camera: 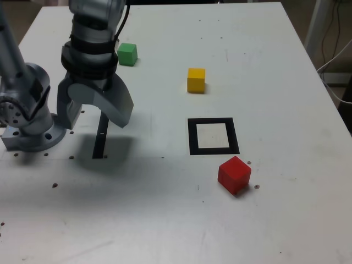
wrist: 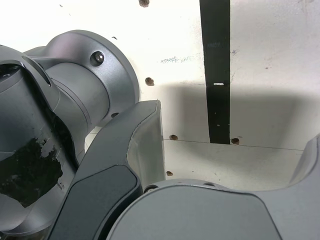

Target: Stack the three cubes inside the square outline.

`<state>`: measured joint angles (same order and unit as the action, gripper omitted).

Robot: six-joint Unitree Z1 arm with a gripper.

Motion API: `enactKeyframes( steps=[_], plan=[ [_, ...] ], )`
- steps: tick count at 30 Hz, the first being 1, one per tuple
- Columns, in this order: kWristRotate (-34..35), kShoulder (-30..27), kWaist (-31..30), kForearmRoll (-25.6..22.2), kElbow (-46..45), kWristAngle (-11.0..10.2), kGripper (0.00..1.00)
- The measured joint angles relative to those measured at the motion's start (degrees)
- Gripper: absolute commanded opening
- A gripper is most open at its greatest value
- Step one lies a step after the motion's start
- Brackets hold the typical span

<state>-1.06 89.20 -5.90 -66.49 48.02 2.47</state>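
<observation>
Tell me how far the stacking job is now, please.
Nothing looks done: the outline holds no cube. The red cube, yellow cube and green cube all lie apart on the table. The gripper is open and empty, above the black strip. All three placements are left.

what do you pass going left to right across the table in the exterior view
arm base → gripper, open over the black strip → green cube → yellow cube → square outline → red cube
</observation>
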Motion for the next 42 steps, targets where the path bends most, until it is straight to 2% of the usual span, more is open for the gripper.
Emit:
enactKeyframes(
  steps=[17, 22, 30, 37, 42],
  plan=[
    [1.4, -0.5, -0.1, -1.2, 0.8, 0.0, 0.99],
    [1.5, 2.6, -2.5, -1.7, 4.2, 1.1, 0.99],
    [2.9, 5.8, -6.0, -3.4, 10.0, 1.7, 0.99],
    [3.1, 10.2, -9.5, -5.4, 18.0, 1.5, 0.99],
    [0.8, 13.8, -10.5, -5.4, 22.1, 1.2, 0.99]
  ],
)
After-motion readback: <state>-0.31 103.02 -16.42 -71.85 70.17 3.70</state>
